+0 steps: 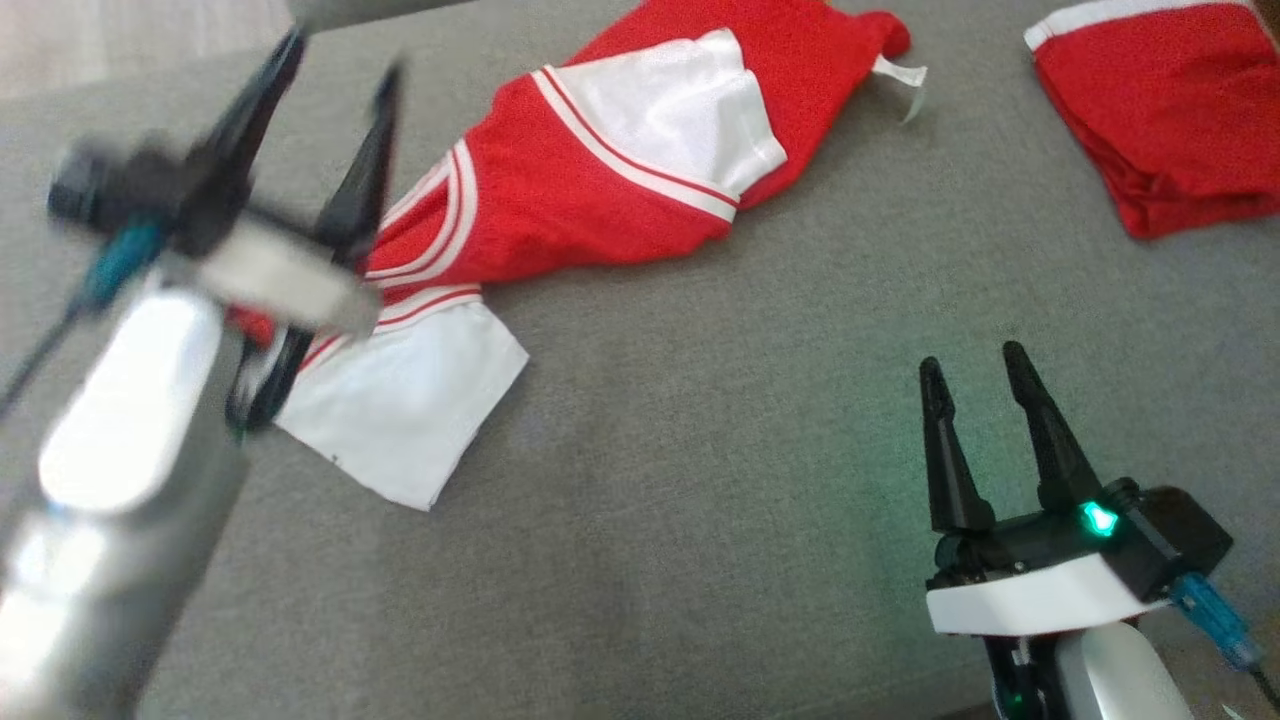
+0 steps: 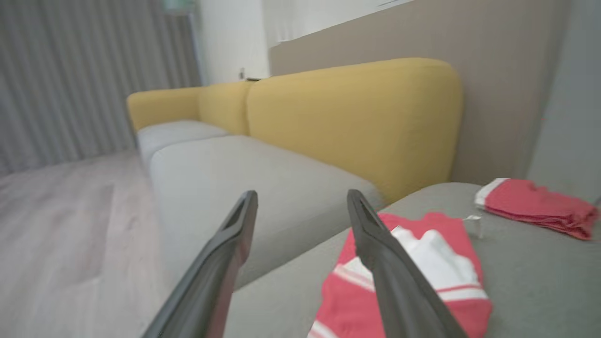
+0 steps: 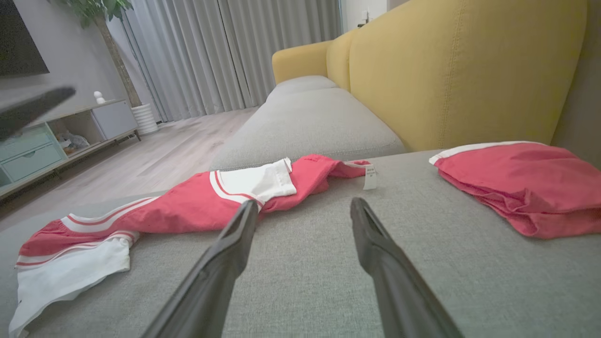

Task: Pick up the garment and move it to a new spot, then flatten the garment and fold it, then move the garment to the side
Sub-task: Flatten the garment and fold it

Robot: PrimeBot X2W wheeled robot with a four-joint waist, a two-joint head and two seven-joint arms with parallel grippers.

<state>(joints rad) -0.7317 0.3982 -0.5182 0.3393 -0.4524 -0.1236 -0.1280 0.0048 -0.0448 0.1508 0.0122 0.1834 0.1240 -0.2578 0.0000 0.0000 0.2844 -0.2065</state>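
Left gripper [image 1: 340, 70]: jaws wide, nothing between them. It is blurred in the head view and sits across the left end of the garment [image 1: 600, 180]. Right gripper [image 1: 972, 360]: also spread and empty, low over bare cushion [image 1: 700, 450], well apart from the cloth.

The garment lies in a rumpled diagonal band on the cushion. It runs from a white panel at lower left up to a bunched red end with a tag [image 1: 905, 85]. I judge it not yet flat or folded.

Risks as I read them:
- The cloth is layered and twisted. A pinch that takes only the top layer would drag it into a tighter rope instead of spreading it.
- The left end looks close to the cushion's edge, so a careless tug could slide it off.
- Fingertips pressed too low could snag the upholstery weave.
- A wide sweep to the right could disturb the folded piece [image 1: 1170, 120].

Materials: the garment is thin, limp red fabric with smooth white panels and narrow stripe trim. The cushion is a coarse grey weave, flat and firm. The folded piece is the same red with a white band. The backrest [image 3: 469, 70] is yellow and rounded.
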